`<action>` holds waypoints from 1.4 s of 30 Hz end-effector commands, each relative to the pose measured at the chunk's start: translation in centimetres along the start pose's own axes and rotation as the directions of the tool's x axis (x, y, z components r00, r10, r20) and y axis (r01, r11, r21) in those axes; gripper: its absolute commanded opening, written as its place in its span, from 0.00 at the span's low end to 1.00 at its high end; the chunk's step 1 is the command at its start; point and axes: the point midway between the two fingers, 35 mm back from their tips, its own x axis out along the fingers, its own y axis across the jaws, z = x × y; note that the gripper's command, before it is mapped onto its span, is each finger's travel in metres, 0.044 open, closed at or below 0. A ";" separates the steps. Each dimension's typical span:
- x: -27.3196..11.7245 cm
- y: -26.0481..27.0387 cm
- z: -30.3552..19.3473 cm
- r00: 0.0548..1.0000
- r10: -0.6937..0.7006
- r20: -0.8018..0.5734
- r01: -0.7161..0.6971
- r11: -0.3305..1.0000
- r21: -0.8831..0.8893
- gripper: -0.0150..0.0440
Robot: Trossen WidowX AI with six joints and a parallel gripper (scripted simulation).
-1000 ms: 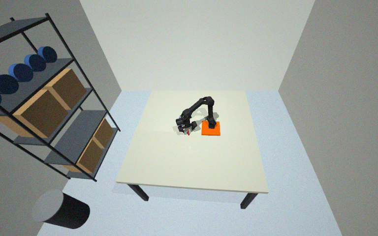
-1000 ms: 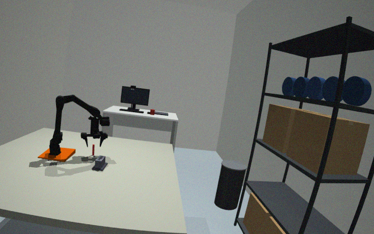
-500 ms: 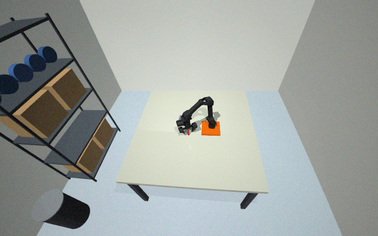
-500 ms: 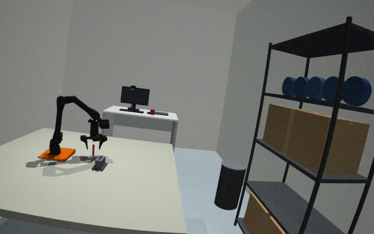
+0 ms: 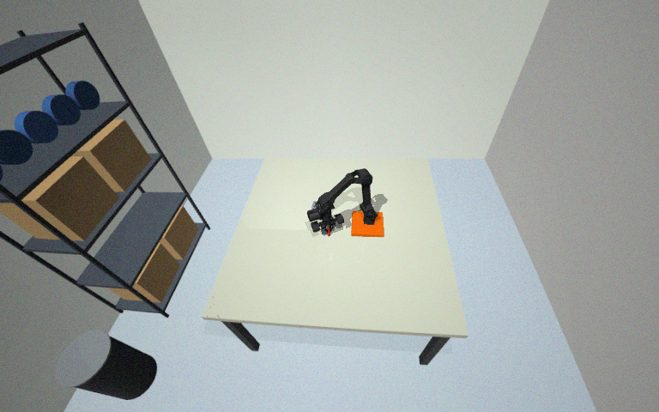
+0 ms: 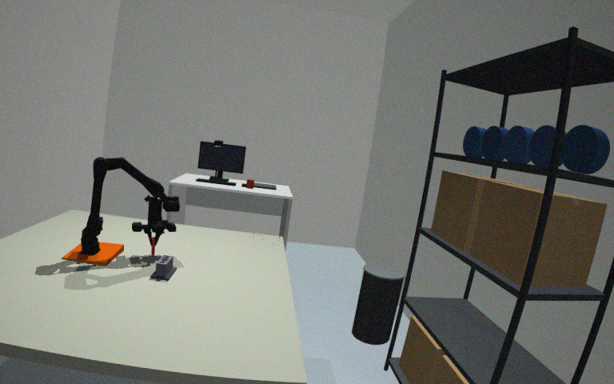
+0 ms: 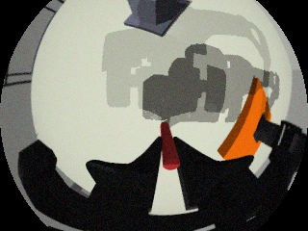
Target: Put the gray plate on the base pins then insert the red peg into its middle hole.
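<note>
The cream worktop (image 5: 335, 276) carries everything, and it stretches far out on every side of the end effector. On it, just behind the end effector toward the arm's foot, lies the flat orange mount (image 6: 97, 252) from which the black arm (image 6: 121, 170) rises, bends at its elbow and reaches forward and down.

The end effector (image 6: 153, 235) hangs at the end of that reach, pointing straight down above the worktop. Its fingers stand close together, around the red peg (image 7: 168, 148) below its top.

The gray plate (image 6: 165, 261) sits on top of the base (image 6: 162, 273), the two forming one small gray stack. In the exterior view that stack stands on the worktop below the end effector and a little off to the side away from the mount; in the wrist view it lies ahead of the fingertips, near the upper edge of the picture, well apart from the peg's lower tip. Its top face shows holes, though they are too small to count reliably.

The red peg (image 6: 153, 245) stands upright at the end effector, its lower end on the worktop and not touching the plate. From above, the peg (image 5: 329, 232) shows only as a short red mark at the tip of the end effector (image 5: 329, 225).
</note>
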 end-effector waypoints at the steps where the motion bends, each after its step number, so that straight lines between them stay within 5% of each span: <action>1: 0.1 0.0 0.0 1.000 -0.001 -0.002 0.001 1.000 -0.004 0.28; 33: -8.2 1.0 0.0 1.000 0.000 -0.002 0.000 1.000 -0.004 0.25; 42: -7.4 1.6 1.8 1.000 -0.002 -0.006 0.002 1.000 0.003 0.25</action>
